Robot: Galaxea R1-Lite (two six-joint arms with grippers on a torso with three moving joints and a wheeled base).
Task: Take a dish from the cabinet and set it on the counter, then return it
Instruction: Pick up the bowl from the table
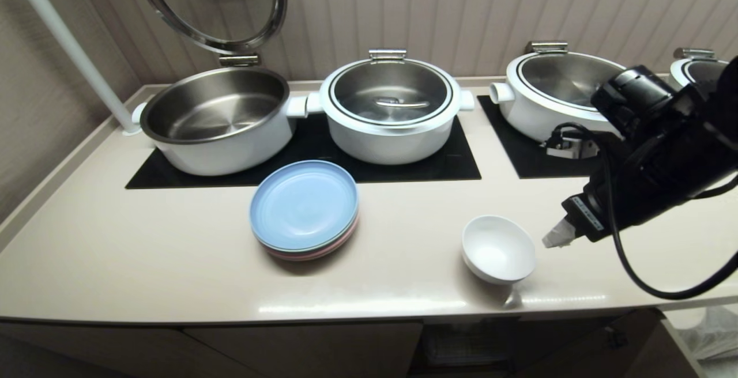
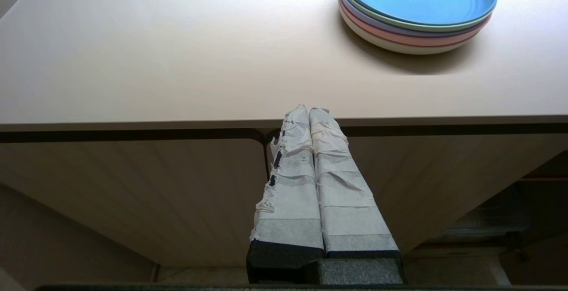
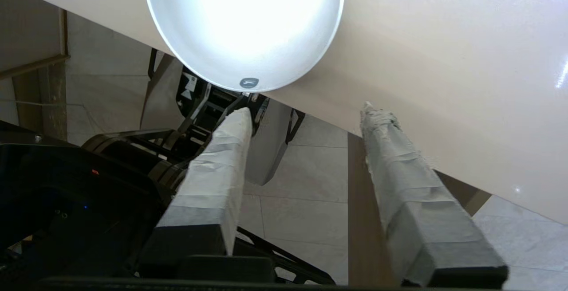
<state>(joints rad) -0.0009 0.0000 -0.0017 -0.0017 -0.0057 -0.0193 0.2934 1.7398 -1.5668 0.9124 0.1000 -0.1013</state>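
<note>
The cream counter (image 1: 173,251) is carrying white pots on black glass panels, a stack of pastel plates (image 1: 304,210) and the white dish (image 1: 499,248), which is sitting upright at the front edge. The right gripper (image 3: 306,113) is hanging with its taped fingers (image 3: 217,167) spread apart, holding nothing; the dish is lying just beyond the fingertips, apart from them. The left gripper (image 2: 309,112) is resting before the cabinet (image 2: 133,193), its fingers pressed together, the plates well beyond their tips.
</note>
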